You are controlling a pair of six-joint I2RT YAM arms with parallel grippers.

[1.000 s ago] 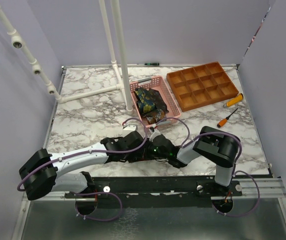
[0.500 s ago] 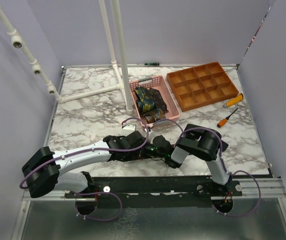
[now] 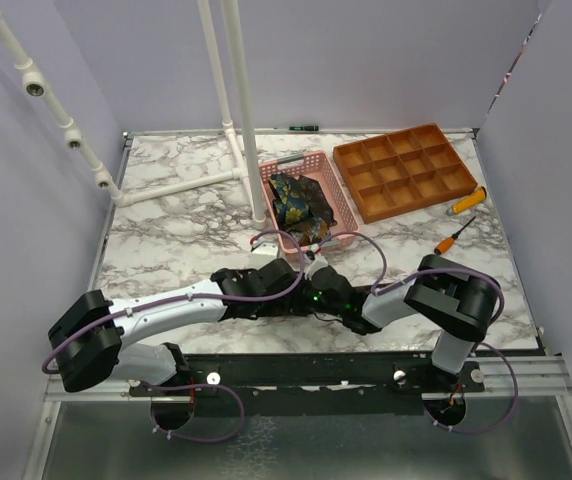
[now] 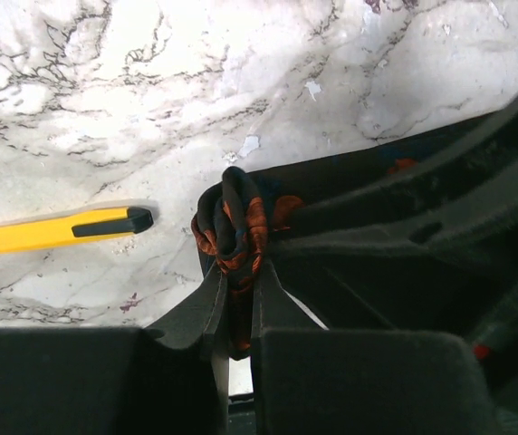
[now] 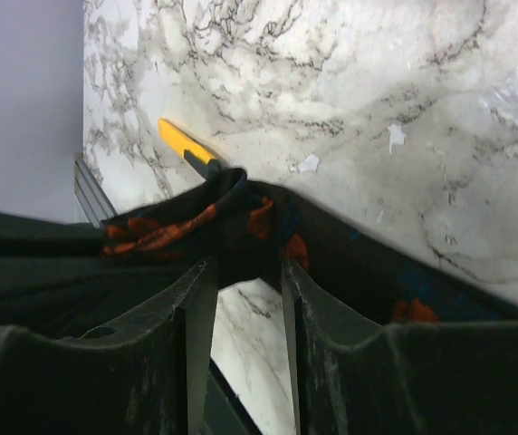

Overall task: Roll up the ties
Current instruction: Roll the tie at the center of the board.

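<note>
A dark tie with orange-red flowers (image 4: 234, 227) is bunched into a small roll at the tips of my left gripper (image 4: 238, 272), which is shut on it. Its flat dark strip (image 5: 404, 281) trails off across the marble. My right gripper (image 5: 245, 267) stands open just short of the same tie (image 5: 241, 213), with bare marble showing between its fingers. From above, both grippers meet near the table's front middle, left gripper (image 3: 284, 290) and right gripper (image 3: 318, 293), and the tie is mostly hidden under them. More ties (image 3: 296, 200), paisley patterned, lie in the pink basket (image 3: 341, 200).
A yellow and black tool (image 4: 51, 231) lies on the marble just left of the roll. An orange compartment tray (image 3: 404, 170) stands at the back right, with an orange-handled screwdriver and a thick yellow tool beside it. White pipe frame (image 3: 246, 120) rises behind the basket.
My right gripper has opened and let go of the tie, and the right arm's elbow has swung back out to the right. The left gripper stays shut on the roll.
</note>
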